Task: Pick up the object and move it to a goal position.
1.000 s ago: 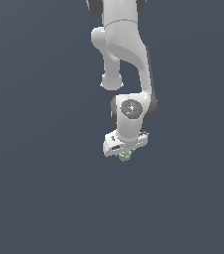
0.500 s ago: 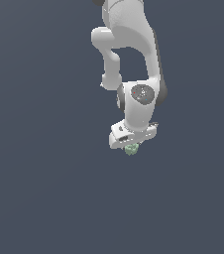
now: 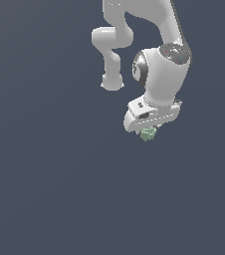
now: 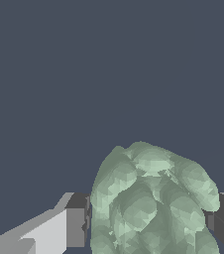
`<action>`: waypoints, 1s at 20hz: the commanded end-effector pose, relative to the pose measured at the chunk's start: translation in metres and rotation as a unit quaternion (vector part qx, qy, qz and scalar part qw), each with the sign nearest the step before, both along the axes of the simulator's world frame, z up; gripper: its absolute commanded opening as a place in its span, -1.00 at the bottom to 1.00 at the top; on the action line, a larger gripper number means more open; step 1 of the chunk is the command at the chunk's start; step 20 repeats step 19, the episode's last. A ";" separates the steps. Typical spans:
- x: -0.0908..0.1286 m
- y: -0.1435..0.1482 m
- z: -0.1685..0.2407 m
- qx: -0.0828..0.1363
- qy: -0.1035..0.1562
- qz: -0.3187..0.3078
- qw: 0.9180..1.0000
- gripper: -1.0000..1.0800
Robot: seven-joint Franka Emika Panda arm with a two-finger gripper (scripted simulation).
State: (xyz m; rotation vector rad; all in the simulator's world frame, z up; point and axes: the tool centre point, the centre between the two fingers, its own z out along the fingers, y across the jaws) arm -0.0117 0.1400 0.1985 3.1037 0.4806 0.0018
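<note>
Pale grey-green and bumpy, the object (image 4: 151, 203) sat faceted and roundish between the fingers (image 4: 76, 227); the gripper (image 3: 149, 130) was clamped on it.

The arm (image 3: 159, 74) is white and shiny. The lump (image 4: 151, 203) is pale grey-green — bumpy, with lighter and darker patches. The fingers (image 4: 77, 225) look grey, maybe with dark pads — hard to tell.

Glossy white rounded arm (image 3: 159, 74), dark grey joint caps, grey finger pads (image 4: 77, 227)
</note>
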 end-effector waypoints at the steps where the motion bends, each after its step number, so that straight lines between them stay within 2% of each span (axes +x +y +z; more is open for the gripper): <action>1: -0.004 0.013 0.024 0.000 0.000 0.000 1.000 -1.00; 10: -0.010 0.044 0.082 0.000 0.001 0.000 1.000 -1.00; 20: -0.009 0.050 0.093 0.000 0.001 0.000 1.000 -1.00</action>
